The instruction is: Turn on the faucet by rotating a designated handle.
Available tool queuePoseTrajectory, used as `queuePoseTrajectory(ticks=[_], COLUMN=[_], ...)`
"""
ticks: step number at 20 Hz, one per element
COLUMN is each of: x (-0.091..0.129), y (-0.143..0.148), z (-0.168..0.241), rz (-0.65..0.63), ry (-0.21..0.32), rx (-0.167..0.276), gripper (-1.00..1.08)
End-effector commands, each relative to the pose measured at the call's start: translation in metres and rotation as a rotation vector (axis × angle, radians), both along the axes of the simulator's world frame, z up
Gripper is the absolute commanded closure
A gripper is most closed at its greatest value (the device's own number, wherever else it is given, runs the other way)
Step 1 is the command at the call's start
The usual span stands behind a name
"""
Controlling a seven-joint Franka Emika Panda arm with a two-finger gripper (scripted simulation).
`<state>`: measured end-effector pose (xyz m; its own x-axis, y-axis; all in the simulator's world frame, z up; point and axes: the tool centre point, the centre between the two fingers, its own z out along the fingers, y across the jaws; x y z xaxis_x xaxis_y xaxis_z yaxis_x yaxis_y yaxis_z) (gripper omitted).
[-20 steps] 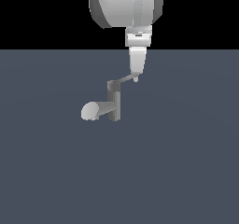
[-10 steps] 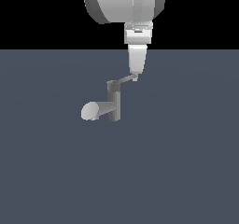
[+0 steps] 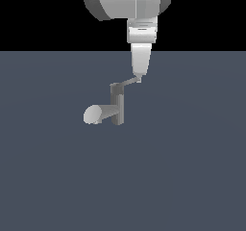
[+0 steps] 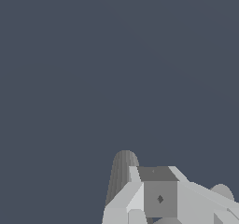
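**Desk:** Take me across the scene from the exterior view's left.

**Operator:** First I see the small plain grey faucet (image 3: 115, 105) standing on the flat slate-blue floor (image 3: 182, 177). Its thick, lighter grey round-ended spout (image 3: 96, 114) points toward the exterior view's left. Next comes the upright post, darker grey, with the spout joined low on it.

**Desk:** And the part you have to turn?

**Operator:** The thin, flat grey lever handle (image 3: 129, 83) leaves the post's top cap and runs up toward the exterior view's right. Its far end meets the tip of my pale grey and white gripper (image 3: 139, 76), which hangs straight down from the arm's big rounded wrist housing (image 3: 127, 1) above.

**Desk:** Are the fingers apart or together?

**Operator:** In the exterior view they read as one narrow tapered wedge, touching the lever's end. I cannot tell whether anything is pinched or whether they are parted. The wrist view gives me only blocky grey finger parts (image 4: 158, 197) and a ribbed rounded grey shape (image 4: 122, 171) behind them, against the floor.
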<state>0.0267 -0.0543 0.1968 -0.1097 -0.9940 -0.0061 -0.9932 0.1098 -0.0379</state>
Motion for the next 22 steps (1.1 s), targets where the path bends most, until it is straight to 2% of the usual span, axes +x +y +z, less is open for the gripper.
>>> queuePoseTrajectory(ticks=[1,22], x=[-0.007,-0.064], y=[0.006,0.045], z=[-0.004,-0.015], rz=[0.003,-0.01], ry=[0.011,0.038], rx=[0.002,-0.002], gripper=[1.08,1.08])
